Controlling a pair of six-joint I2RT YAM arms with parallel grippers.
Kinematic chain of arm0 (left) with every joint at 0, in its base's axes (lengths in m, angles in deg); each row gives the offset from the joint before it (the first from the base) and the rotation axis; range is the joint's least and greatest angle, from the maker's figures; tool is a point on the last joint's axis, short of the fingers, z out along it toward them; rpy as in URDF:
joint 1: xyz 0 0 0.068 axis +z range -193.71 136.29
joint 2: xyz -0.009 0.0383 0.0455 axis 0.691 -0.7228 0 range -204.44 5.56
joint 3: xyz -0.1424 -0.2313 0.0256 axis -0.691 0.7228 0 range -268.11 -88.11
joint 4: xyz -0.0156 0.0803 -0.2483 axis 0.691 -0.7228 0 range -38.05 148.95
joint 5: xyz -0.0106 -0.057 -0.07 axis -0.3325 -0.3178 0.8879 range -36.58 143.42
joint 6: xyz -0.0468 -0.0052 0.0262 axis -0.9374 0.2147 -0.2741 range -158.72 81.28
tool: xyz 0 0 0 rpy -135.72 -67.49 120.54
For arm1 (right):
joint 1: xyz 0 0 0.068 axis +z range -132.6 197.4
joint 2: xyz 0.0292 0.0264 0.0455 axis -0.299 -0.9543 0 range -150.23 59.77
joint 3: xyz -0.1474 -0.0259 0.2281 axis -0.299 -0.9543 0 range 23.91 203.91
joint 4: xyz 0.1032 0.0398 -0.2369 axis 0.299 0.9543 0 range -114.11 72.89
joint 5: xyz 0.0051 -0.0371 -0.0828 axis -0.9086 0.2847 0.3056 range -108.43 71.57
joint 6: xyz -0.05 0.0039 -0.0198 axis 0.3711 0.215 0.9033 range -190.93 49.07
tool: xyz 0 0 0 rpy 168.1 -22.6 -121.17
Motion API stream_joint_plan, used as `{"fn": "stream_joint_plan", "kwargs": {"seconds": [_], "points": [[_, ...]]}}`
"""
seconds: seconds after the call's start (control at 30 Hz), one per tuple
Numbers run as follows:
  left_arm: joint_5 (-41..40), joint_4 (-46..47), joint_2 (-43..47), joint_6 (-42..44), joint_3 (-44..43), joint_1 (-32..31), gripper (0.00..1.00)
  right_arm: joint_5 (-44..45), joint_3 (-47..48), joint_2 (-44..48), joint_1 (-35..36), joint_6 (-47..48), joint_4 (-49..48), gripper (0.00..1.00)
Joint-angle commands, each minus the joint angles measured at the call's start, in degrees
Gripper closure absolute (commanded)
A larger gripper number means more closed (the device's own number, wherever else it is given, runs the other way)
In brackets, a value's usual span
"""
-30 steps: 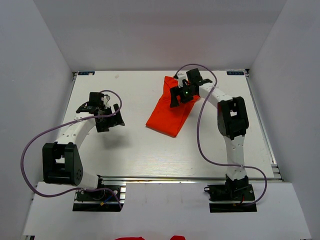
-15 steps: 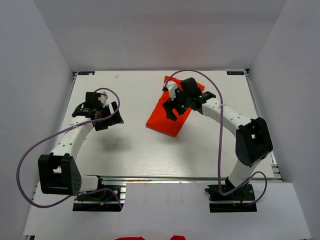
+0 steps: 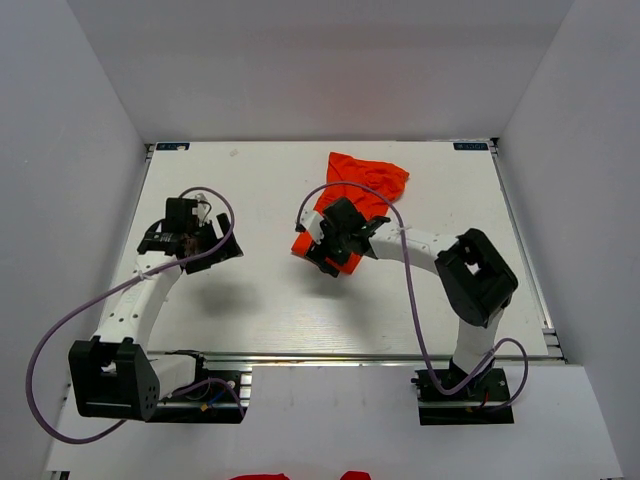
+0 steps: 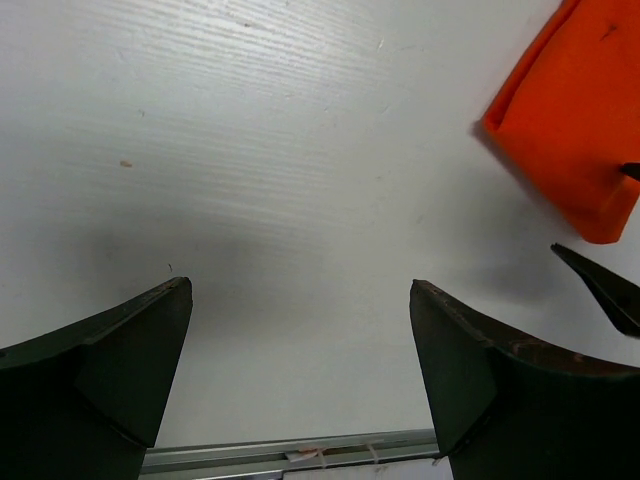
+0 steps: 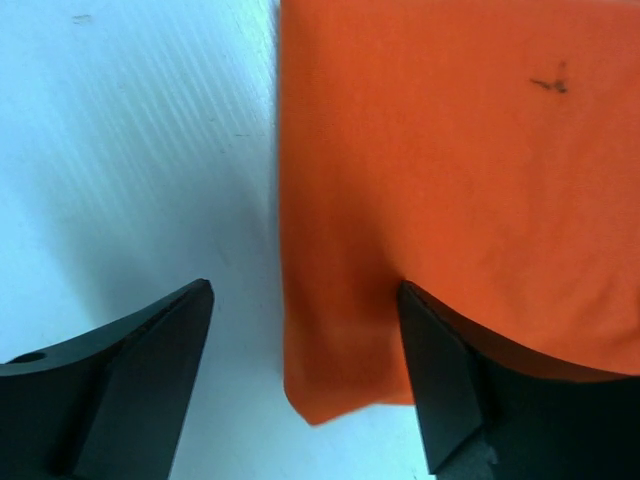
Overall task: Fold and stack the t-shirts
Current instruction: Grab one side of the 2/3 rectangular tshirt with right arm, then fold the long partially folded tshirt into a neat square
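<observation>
Moved: right gripper (image 3: 328,250) has slid from the t-shirt's (image 3: 368,180) far end to its near edge.
Top: t-shirt folded narrow, right of centre; no stack yet.
Left wrist: left gripper (image 4: 300,290) spread, holding nothing.
Right wrist: jaws apart, straddling the cloth's edge.

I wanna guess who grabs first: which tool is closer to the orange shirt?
Right. The right tool is open over the t-shirt, at its near end; the left tool is open over table, farther left.

White table (image 3: 260,300) boxed by plain pale walls (image 3: 320,60) — soft, even light
</observation>
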Motion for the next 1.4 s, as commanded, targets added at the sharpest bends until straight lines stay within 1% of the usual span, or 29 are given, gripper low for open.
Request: {"fn": "stream_joint_plan", "kwargs": {"seconds": [0.0, 0.1, 0.2, 0.3, 0.33, 0.4, 0.5, 0.53, 0.6, 0.63, 0.67, 0.7, 0.73, 0.8, 0.87, 0.93, 0.97, 1.0, 1.07, 1.2, 1.37], "points": [[-0.8, -0.7, 2.8, -0.9, 1.5, -0.2, 0.00, 3.8, 1.9, -2.0, 1.4, 0.8, -4.0, 0.22], [-1.3, -0.7, 3.3, -1.4, 2.1, -0.2, 0.00, 6.4, 0.3, -3.4, 2.1, 0.5, -6.3, 0.27], [-1.3, -0.7, 3.3, -1.9, 2.7, -0.2, 0.00, 8.8, -1.1, -4.8, 2.2, -1.4, -8.0, 0.40], [-1.3, -0.7, 3.3, -2.5, 3.2, -0.2, 0.00, 9.5, -1.7, -5.0, 2.5, -3.8, -7.7, 0.58], [-1.3, -0.7, 3.3, -2.5, 3.2, -0.2, 0.00, 8.9, -2.7, -4.9, 2.7, -5.4, -7.2, 0.62], [-1.8, -0.7, 3.3, -2.5, 3.2, -0.2, 0.00, 7.7, -3.5, -3.0, 3.4, -6.8, -7.0, 0.82], [-2.4, -1.2, 3.3, -2.5, 3.2, -0.2, 0.00, 3.2, -5.4, -0.2, 4.2, -9.3, -4.3, 1.00], [-2.4, -1.2, 3.3, -1.9, 3.2, -0.2, 0.00, 0.4, -5.7, 2.5, 4.8, -10.8, -2.1, 1.00], [-2.9, -1.2, 3.3, -1.9, 3.2, -0.2, 0.00, -2.5, -6.5, 4.9, 5.5, -12.7, 0.9, 1.00], [-2.9, -1.2, 3.3, -1.9, 3.2, -0.2, 0.00, -4.1, -6.7, 8.9, 5.7, -13.3, 2.8, 1.00], [-2.9, -1.2, 3.3, -1.4, 3.2, -0.2, 0.00, -9.5, -7.2, 10.3, 6.4, -15.3, 3.5, 1.00], [-2.9, -1.8, 2.8, -1.4, 3.2, 0.4, 0.00, -11.7, -7.1, 12.7, 6.6, -15.7, 4.4, 1.00], [-2.9, -1.8, 2.8, -1.4, 3.2, 0.4, 0.00, -15.9, -6.7, 13.8, 6.9, -15.9, 7.4, 1.00], [-2.9, -1.8, 2.2, -0.8, 3.2, 0.4, 0.00, -22.1, -5.5, 16.7, 7.1, -18.6, 9.1, 1.00], [-2.3, -1.8, 1.7, -0.3, 2.7, 0.4, 0.00, -23.2, -3.3, 17.8, 6.4, -19.8, 11.8, 1.00], [-2.3, -1.8, 1.1, 0.3, 2.2, 0.4, 0.00, -21.3, 1.4, 17.2, 6.0, -21.3, 14.8, 1.00], [-2.3, -1.8, 0.5, 0.3, 2.2, 0.4, 0.00, -20.4, 2.8, 15.6, 5.3, -21.4, 17.4, 1.00], [-2.3, -1.8, 0.0, 0.3, 1.6, 0.4, 0.00, -18.9, 6.6, 14.8, 5.0, -21.6, 19.5, 1.00], [-2.3, -2.3, -0.6, 0.9, 1.6, 0.9, 0.00, -19.1, 8.3, 11.9, 3.6, -21.7, 21.6, 1.00], [-3.0, -2.8, -2.7, 2.3, -0.3, 0.9, 0.00, -20.6, 13.3, 7.6, 0.5, -21.7, 23.0, 1.00], [-4.1, -3.4, -5.2, 3.5, -1.9, 0.9, 0.00, -20.8, 16.6, 6.3, -3.5, -21.4, 22.9, 1.00]]}}
